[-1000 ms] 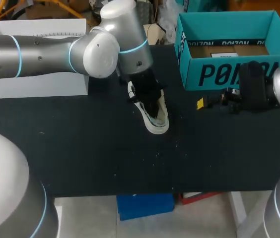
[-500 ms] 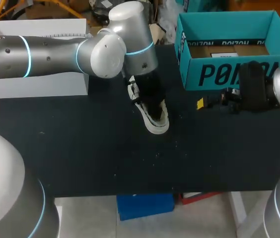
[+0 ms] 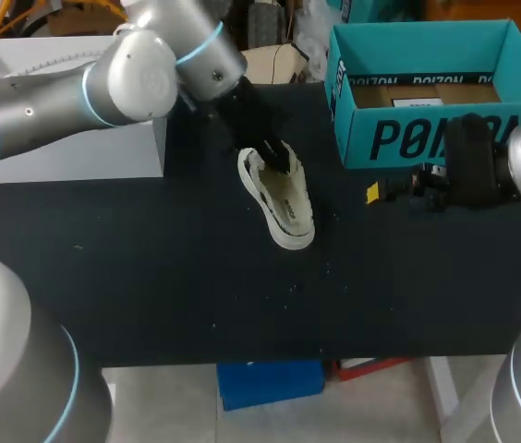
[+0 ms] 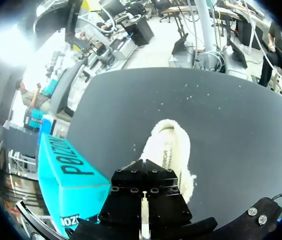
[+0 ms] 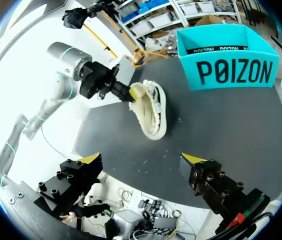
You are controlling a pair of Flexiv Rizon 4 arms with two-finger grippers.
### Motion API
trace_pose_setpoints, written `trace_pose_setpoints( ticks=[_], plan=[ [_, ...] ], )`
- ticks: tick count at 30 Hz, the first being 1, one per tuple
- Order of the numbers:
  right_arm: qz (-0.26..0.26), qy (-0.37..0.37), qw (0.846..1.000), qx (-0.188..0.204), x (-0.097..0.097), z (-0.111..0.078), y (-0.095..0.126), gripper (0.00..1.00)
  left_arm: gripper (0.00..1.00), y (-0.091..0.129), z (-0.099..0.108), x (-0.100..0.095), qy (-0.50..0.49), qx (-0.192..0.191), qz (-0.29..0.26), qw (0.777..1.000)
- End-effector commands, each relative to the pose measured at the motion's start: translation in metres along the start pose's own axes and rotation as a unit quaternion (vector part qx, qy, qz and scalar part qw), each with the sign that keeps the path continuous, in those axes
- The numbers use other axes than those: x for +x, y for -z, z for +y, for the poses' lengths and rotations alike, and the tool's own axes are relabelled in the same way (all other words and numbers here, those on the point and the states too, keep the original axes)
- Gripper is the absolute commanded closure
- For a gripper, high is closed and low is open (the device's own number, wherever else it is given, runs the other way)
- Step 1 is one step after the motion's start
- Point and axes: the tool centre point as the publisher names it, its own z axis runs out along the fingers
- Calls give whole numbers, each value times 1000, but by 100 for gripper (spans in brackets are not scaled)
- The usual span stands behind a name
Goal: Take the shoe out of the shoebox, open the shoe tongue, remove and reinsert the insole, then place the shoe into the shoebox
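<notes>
Shoe, white fabric low-top, lies mid black worktop, outside teal cardboard shoebox at back-right corner; left arm slants down from back-left, left gripper at heel, grip can't tell; right gripper spread wide by box front.

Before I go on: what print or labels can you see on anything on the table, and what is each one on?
Shoebox front wall: large dark brand lettering, legible; a brand name, so not spelled out.
Shoebox inner back rim: small repeated lettering, also brand print.
White label inside the shoebox: too small to read.
Insole of the shoe: dark print, too blurred to read.
</notes>
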Motion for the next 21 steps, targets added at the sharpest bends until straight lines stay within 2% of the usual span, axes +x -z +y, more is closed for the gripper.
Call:
trace_pose_setpoints(
  ticks=[1,7,12,17,21],
  plan=[
    [1,0,1000,-1,0,-1,-1,0,100,34,14,24,30,-32,-124,991],
    [1,0,1000,-1,0,-1,-1,0,100,50,45,21,57,-69,-121,989],
    [1,0,1000,-1,0,-1,-1,0,100,53,67,17,72,-90,-114,987],
    [1,0,1000,-1,0,-1,-1,0,100,41,82,9,69,-100,-90,988],
    [1,0,1000,-1,0,-1,-1,0,100,25,83,1,55,-105,-65,991]
  ],
)
